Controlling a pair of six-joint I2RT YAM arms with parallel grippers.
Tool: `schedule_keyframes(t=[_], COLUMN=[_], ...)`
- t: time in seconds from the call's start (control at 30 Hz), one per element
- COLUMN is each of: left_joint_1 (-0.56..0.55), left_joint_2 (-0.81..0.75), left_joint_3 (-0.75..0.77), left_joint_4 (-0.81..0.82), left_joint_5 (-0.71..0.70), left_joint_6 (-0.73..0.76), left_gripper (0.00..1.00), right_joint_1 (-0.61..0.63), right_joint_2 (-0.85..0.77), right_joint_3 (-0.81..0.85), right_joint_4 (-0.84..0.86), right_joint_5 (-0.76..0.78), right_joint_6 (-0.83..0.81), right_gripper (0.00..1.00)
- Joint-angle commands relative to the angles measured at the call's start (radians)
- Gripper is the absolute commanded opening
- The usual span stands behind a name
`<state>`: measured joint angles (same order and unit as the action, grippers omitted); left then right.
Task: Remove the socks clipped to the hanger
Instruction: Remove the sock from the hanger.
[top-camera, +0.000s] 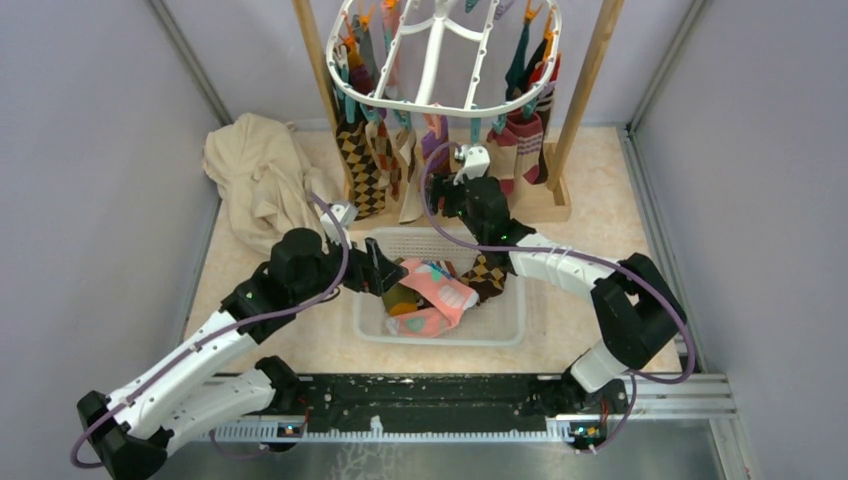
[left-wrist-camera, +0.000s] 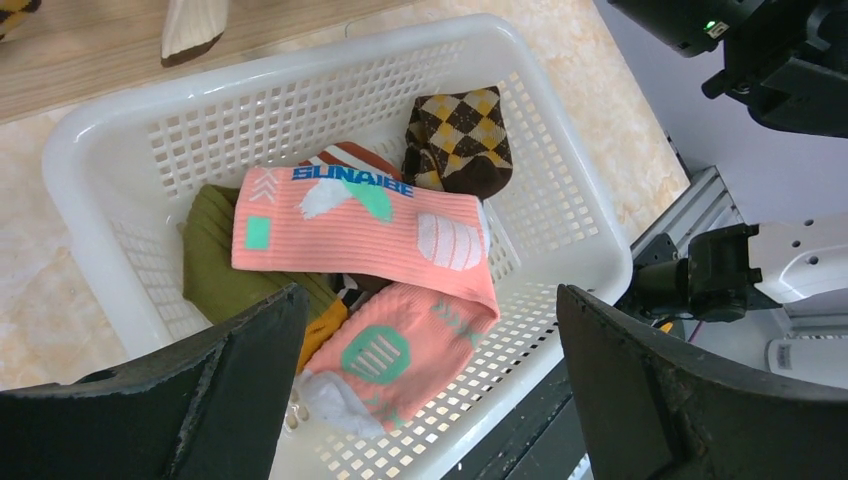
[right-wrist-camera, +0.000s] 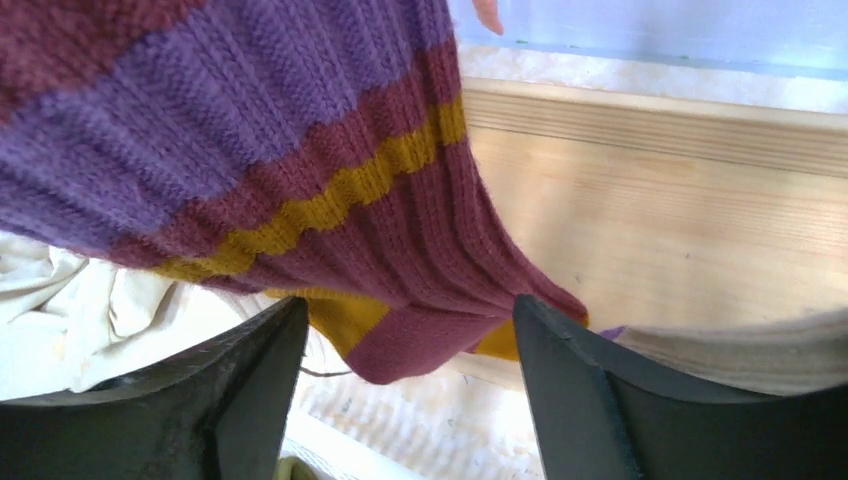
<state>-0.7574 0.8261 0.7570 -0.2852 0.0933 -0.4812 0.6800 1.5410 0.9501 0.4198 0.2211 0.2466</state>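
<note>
Right pincer (right-wrist-camera: 408, 310) is closing, the toe of a purple-maroon striped sock (right-wrist-camera: 300, 150) hanging between its fingers, likely lining up a pull off the hanger (top-camera: 430, 108) overhead. Left pincer (left-wrist-camera: 430, 295) is hovering spread, pink socks (left-wrist-camera: 370, 225) lying in the basket (left-wrist-camera: 330, 50) right beneath it.

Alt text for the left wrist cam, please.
A white mesh basket holds loose socks: a pink lettered sock on top, an olive green sock under its left end and a brown argyle sock behind it. The left tool hangs above the basket, open and empty.
</note>
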Motion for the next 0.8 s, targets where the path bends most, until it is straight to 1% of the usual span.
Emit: schedule_keyframes(t=[0.0,0.03,0.07,0.1,0.13,0.2,0.27,0.43,0.47,0.5,0.7,0.77], left_joint_1=[-0.002,-0.002,-0.002,-0.002,-0.002,-0.002,-0.002,-0.002,-0.002,-0.002,-0.002,-0.002], left_joint_2=[-0.041,-0.044,-0.045,-0.045,-0.045,-0.041,-0.034,-0.017,-0.015,-0.015,-0.011,-0.007], left_joint_3=[0.004,0.001,0.0,-0.001,-0.004,-0.007,-0.007,-0.005,-0.007,-0.008,-0.015,-0.016], left_joint_4=[-0.02,-0.019,-0.02,-0.02,-0.02,-0.016,-0.011,0.006,0.008,0.01,0.023,0.027], left_joint_5=[-0.02,-0.018,-0.017,-0.017,-0.016,-0.015,-0.011,0.002,0.003,0.005,0.011,0.015], left_joint_6=[-0.006,-0.008,-0.008,-0.009,-0.01,-0.01,-0.01,-0.011,-0.013,-0.014,-0.02,-0.023], left_gripper=[0.99,0.99,0.99,0.99,0.99,0.99,0.99,0.99,0.99,0.99,0.99,0.99], right_joint_1=[0.006,0.004,0.001,0.0,-0.001,-0.003,-0.008,-0.021,-0.026,-0.032,-0.039,-0.04], right_joint_2=[-0.031,-0.034,-0.037,-0.043,-0.051,-0.063,-0.079,-0.136,-0.147,-0.158,-0.221,-0.229], right_joint_3=[0.044,0.045,0.045,0.045,0.041,0.035,0.031,0.032,0.03,0.031,0.021,0.024], right_joint_4=[0.042,0.036,0.03,0.025,0.025,0.024,0.016,-0.017,-0.025,-0.033,-0.066,-0.09], right_joint_5=[0.04,0.039,0.041,0.039,0.038,0.036,0.014,-0.035,-0.05,-0.068,-0.148,-0.156], right_joint_6=[-0.022,-0.024,-0.024,-0.024,-0.025,-0.031,-0.042,-0.065,-0.064,-0.063,-0.06,-0.059], right_gripper=[0.7,0.68,0.62,0.53,0.48,0.45,0.32,0.21,0.03,0.0,0.0,0.08])
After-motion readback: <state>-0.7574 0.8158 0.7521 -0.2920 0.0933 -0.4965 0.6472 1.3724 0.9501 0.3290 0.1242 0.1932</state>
